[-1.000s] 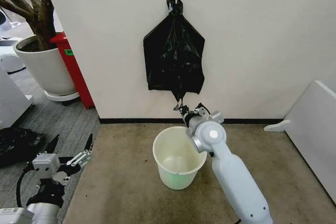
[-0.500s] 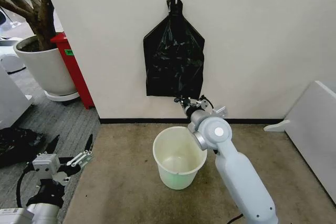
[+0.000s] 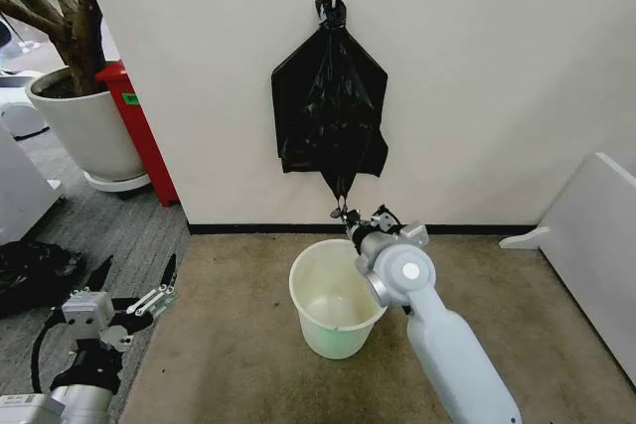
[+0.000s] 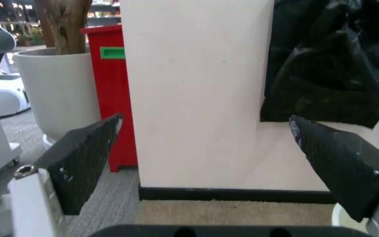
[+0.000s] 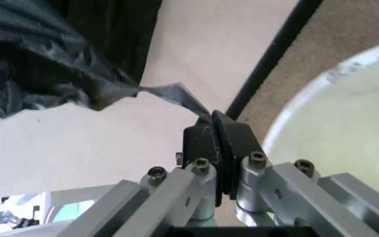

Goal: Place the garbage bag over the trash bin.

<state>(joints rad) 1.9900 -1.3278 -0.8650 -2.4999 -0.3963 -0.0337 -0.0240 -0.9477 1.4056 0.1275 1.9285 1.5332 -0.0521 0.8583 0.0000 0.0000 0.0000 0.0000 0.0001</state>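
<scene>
A flat black bundle (image 3: 328, 96) hangs by its knot from a wall hook. From its lower edge a corner of the garbage bag (image 3: 342, 186), thin black plastic, is drawn down into a taut point. My right gripper (image 3: 347, 213) is shut on that tip just above the far rim of the trash bin (image 3: 303, 310), a cream-white pail on the carpet. In the right wrist view the jaws (image 5: 214, 126) pinch the stretched strip (image 5: 170, 94), with the bin's rim (image 5: 347, 123) beside them. My left gripper (image 3: 133, 273) hangs open low at the left, far from the bin, nothing between its fingers (image 4: 84, 153).
A large white plant pot (image 3: 84, 126) and a red box (image 3: 139, 126) stand at the left of the wall. A lumpy dark bag (image 3: 30, 275) lies on the floor at the far left. A white panel (image 3: 596, 235) leans at the right.
Half a second ago my right gripper was higher, with the bundle's lower edge hanging flat. It has since dropped, pulling the plastic into a point again. The left arm has not moved.
</scene>
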